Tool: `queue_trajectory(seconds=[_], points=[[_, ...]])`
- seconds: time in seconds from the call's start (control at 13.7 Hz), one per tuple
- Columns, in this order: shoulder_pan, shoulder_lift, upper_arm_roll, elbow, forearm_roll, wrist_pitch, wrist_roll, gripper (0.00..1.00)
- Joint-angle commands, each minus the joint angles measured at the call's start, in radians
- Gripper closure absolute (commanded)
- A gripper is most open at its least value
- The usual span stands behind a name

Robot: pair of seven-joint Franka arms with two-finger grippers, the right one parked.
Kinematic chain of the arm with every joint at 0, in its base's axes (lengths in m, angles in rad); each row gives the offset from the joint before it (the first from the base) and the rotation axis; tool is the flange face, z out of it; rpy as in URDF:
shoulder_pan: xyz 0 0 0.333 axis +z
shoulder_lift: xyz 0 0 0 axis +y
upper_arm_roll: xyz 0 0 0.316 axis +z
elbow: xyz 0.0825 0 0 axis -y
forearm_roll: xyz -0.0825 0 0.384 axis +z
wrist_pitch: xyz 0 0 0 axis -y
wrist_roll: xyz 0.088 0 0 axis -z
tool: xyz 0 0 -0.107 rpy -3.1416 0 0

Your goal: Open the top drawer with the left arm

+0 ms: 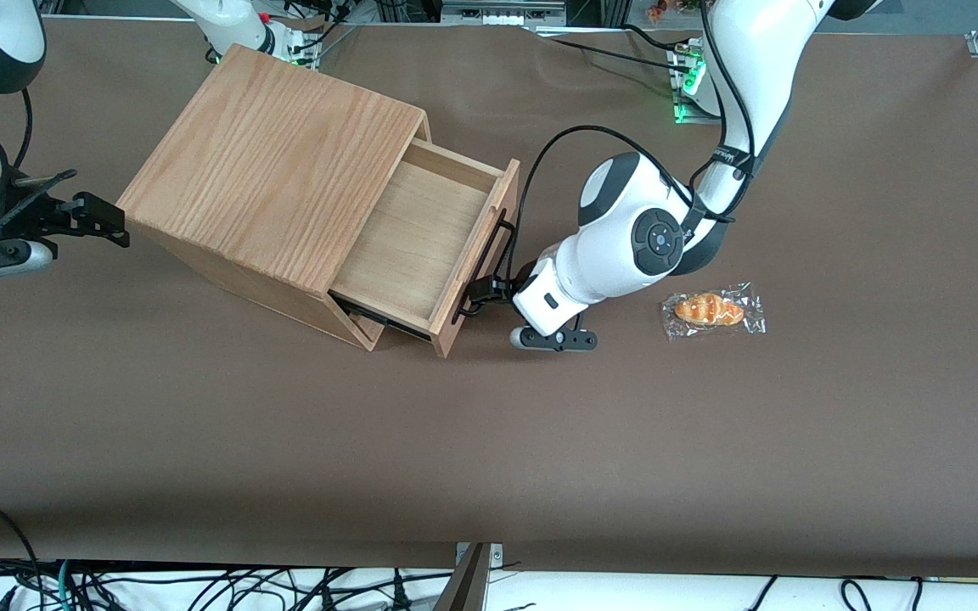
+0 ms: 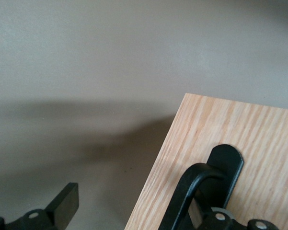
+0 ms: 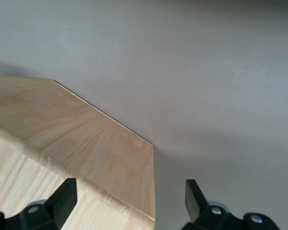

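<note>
**Drawer pulled out, gripper at the handle**

The top drawer (image 1: 421,246) sits a little left of the middle of the front picture. It sticks well out of the big wooden box (image 1: 272,174), and its pale floor is bare. A thin black handle (image 1: 493,255) runs along its front panel.

The left arm (image 1: 625,238) bends down from the upper right. Its gripper (image 1: 482,299) is right at the near end of the handle. In the wrist picture the fingers (image 2: 62,203) are spread apart, with one on each side of the handle (image 2: 194,191), not squeezing it.

A wrapped bread roll (image 1: 712,310) lies on the brown table (image 1: 540,458), right of the arm.
</note>
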Motion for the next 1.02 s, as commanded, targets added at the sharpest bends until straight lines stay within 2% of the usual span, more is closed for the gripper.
queue_trajectory(seconds=[0.0,0.95], points=[[0.024,0.007,0.006,0.018,0.034,-0.011,-0.009,0.0],[0.037,0.007,0.005,0.018,0.034,-0.011,-0.01,0.0]])
